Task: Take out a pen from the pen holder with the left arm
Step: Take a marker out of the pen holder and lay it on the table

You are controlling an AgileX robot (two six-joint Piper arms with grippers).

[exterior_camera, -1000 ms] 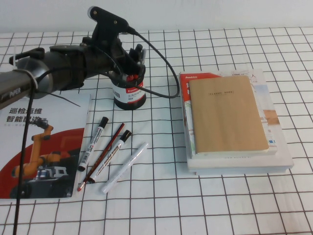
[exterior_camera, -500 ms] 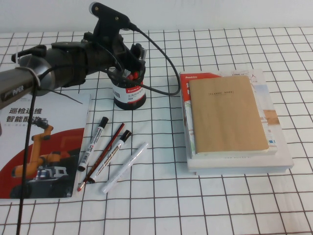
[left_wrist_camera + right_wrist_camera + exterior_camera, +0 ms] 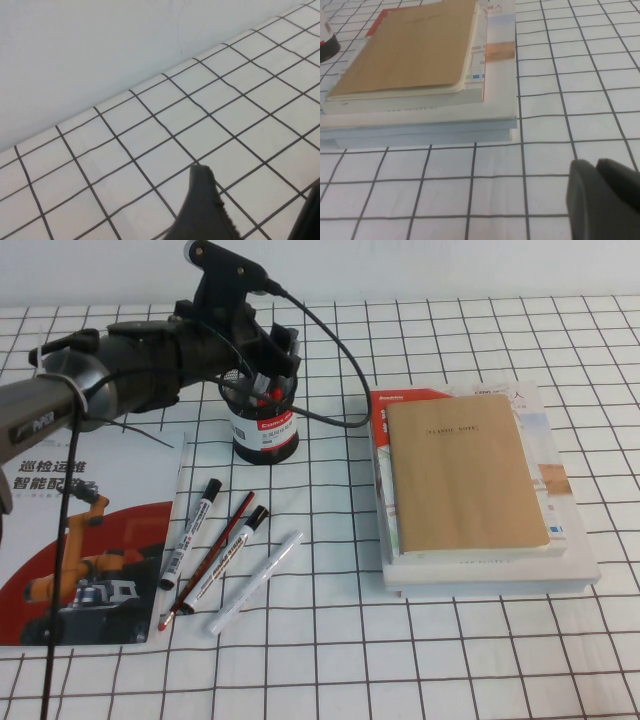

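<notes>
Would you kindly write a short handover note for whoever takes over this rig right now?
Left gripper: open and empty, poised at the top of the pen holder at the back of the table.
Right gripper: shut and empty, parked near the stack of books, outside the high view.
Pens: some stand in the holder, red caps showing. Four loose pens lie on the table in front of it.
Done: approach to the holder.
Left: close on one pen inside the holder and lift it clear.
</notes>
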